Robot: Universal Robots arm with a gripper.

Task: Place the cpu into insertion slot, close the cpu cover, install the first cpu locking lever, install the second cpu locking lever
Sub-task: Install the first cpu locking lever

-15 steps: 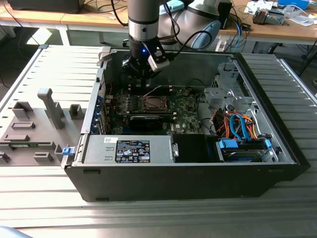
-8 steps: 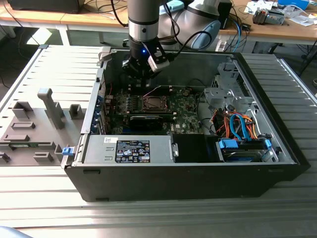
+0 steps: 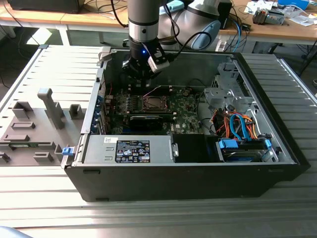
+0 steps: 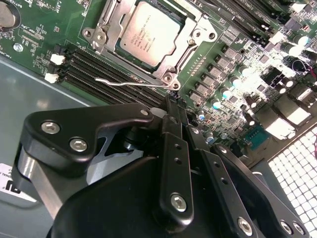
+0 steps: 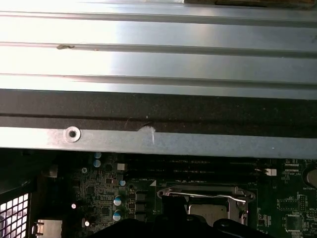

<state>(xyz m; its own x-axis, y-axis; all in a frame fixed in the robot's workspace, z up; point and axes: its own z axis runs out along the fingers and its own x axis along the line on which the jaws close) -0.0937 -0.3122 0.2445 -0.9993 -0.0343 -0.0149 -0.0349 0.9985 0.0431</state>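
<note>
The cpu [image 4: 148,33] sits seated in the insertion slot [image 4: 185,20], its dull silver top visible through the window of the cpu cover [image 4: 106,30], which lies flat over the socket rim; in the exterior view the socket sits near the centre of the green circuit board [image 3: 185,106], at about 6 o'clock from the gripper [image 3: 143,82]. One locking lever [image 4: 131,83], a thin wire rod, runs along the socket edge nearest the gripper and appears not yet latched; a judgement only, since its hook end is hard to resolve. In the second wrist view the gripper [image 4: 171,101] has its fingers drawn together to a narrow stance with nothing between them, the tips poised just beside the inboard end of that lever. The step in hand is judged to be installing a cpu locking lever. To do it well, bear on the lever near its free end, not on the cover plate or the chip, press down along the lever's own arc, and sweep it sideways under its retaining tab. Keep the fingertips clear of the memory slots [image 4: 99,67] adjacent, and keep the computer case [image 3: 277,163] wall clear of the wrist.
</note>
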